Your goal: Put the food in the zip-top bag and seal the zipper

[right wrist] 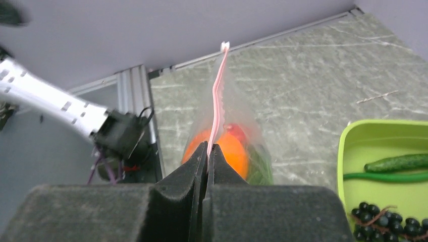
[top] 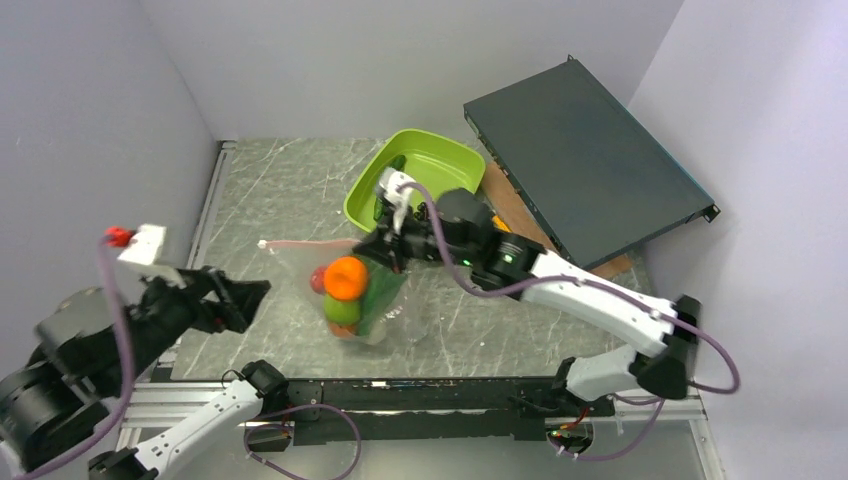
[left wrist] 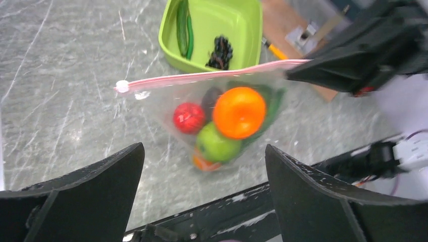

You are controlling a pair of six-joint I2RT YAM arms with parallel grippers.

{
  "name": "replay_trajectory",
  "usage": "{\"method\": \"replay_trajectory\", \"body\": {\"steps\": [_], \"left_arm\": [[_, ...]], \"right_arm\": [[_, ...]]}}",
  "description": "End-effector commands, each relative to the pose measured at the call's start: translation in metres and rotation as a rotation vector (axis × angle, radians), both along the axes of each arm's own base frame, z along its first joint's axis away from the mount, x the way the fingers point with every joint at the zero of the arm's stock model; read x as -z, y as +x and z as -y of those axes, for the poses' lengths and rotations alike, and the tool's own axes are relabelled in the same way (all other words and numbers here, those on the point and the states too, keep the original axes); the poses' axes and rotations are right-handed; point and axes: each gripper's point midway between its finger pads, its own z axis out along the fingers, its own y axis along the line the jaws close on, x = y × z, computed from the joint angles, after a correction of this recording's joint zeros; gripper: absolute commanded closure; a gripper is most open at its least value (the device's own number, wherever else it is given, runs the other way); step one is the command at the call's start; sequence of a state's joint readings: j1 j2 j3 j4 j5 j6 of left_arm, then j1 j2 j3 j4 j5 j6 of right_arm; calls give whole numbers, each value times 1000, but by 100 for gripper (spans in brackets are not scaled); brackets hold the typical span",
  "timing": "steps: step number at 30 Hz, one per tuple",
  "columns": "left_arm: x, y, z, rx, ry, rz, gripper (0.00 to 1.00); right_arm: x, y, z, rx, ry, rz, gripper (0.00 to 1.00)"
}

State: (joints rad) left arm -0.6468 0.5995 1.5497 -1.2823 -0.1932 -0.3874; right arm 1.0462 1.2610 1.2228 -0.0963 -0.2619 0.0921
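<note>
At the middle of the table (top: 270,190), just on the near side of the lime-green tray (top: 440,165), we find one zip-top bag (top: 385,300), its food bulging on the near side of its mouth. Its zipper (left wrist: 202,76), one pink strip, has its long axis left to right, and its free end with a white tab (left wrist: 121,85) points left. The right gripper (right wrist: 207,154) is clenched on the strip's right end. The left gripper (top: 252,303) is spread wide, well apart to the left, grasping nothing.

Inside the bag we count one orange (left wrist: 239,112), one green apple (left wrist: 217,143), one round red fruit (left wrist: 188,117) and one dark eggplant (left wrist: 211,97), plus something green we cannot name. In the tray lie one cucumber (left wrist: 181,25), one green pod (left wrist: 190,35) and one bunch of grapes (left wrist: 220,50).

Only the left wrist view shows the eggplant. Only the right wrist view shows the pinch close up. Only the top view shows all of the one dark flat box (top: 590,150) at the far right.
</note>
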Motion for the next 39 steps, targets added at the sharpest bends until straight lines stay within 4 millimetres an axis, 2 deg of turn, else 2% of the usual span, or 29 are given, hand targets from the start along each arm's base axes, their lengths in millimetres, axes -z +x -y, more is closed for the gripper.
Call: {"method": "replay_trajectory", "body": {"steps": [1,5,6,7,9,13,15,17,19,21,23,25,28,31,34,35,38,39], "left_arm": [[-33,-19,-31,-132,-189,94,3],[-43,-36,-35,-110,-294,136,0],[-43,-39,-35,-101,-311,134,0],[-42,-42,-35,-96,-321,129,0],[-40,-47,-36,-90,-335,119,0],[-40,-53,-36,-78,-369,122,0],[-41,-54,-36,-74,-385,129,0],[-41,-56,-37,-71,-392,129,0],[-41,-57,-37,-70,-396,125,0],[-42,-58,-36,-65,-400,123,0],[-41,-59,-36,-65,-404,121,0],[-38,-59,-37,-71,-407,113,0],[-33,-61,-37,-76,-423,99,0],[-29,-62,-37,-74,-438,96,0],[-25,-60,-38,-86,-444,101,0],[-24,-59,-39,-93,-442,101,0],[-20,-57,-38,-98,-431,89,0],[-19,-57,-38,-99,-430,87,0]], "right_arm": [[-46,46,-48,86,85,39,100],[-66,87,-79,147,53,130,100],[-74,95,-85,156,51,156,100],[-92,102,-89,167,66,208,100],[-105,114,-97,180,68,278,100],[-120,122,-118,146,74,398,100],[-119,115,-132,88,86,432,100],[-103,101,-151,7,83,452,100],[-71,80,-173,-79,55,443,100],[-29,53,-196,-165,16,428,100],[26,27,-215,-207,-33,410,100],[65,2,-228,-244,-63,390,100],[118,-23,-229,-251,-108,323,100],[152,-37,-214,-252,-122,251,100],[174,-48,-204,-285,-188,172,99],[177,-52,-202,-301,-210,145,91],[175,-53,-187,-256,-265,68,53],[164,-52,-178,-229,-264,63,44]]}}
